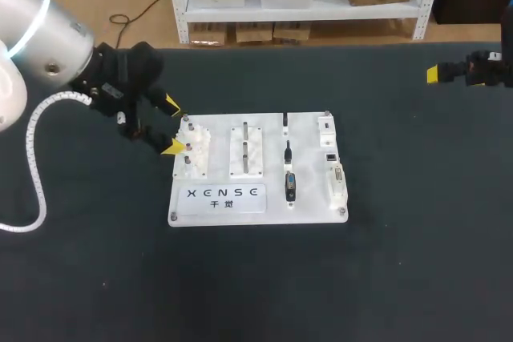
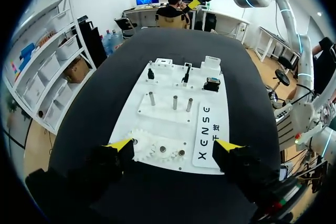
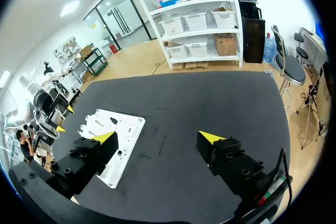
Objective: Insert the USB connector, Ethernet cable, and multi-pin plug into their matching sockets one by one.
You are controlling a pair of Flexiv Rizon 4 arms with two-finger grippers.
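A white board (image 1: pixel 269 162) lies mid-table. Three black plugs stand on it in a column: a small one (image 1: pixel 284 122), a slim one (image 1: pixel 287 151) and the wide multi-pin plug (image 1: pixel 290 186). White sockets (image 1: pixel 331 158) line the board's right edge. My left gripper (image 1: pixel 172 126) hovers open at the board's left edge, over the white gears (image 2: pixel 157 153); in the left wrist view (image 2: pixel 173 145) the plugs (image 2: pixel 185 74) lie well ahead of it. My right gripper (image 3: pixel 157 137) is open and holds nothing, far off at the table's back right (image 1: pixel 437 74), with the board (image 3: pixel 123 129) beyond its finger.
The board also carries a block with metal pegs (image 1: pixel 245 148) and a printed label (image 1: pixel 223 193). Black table surface (image 1: pixel 401 238) spreads wide around the board on all sides.
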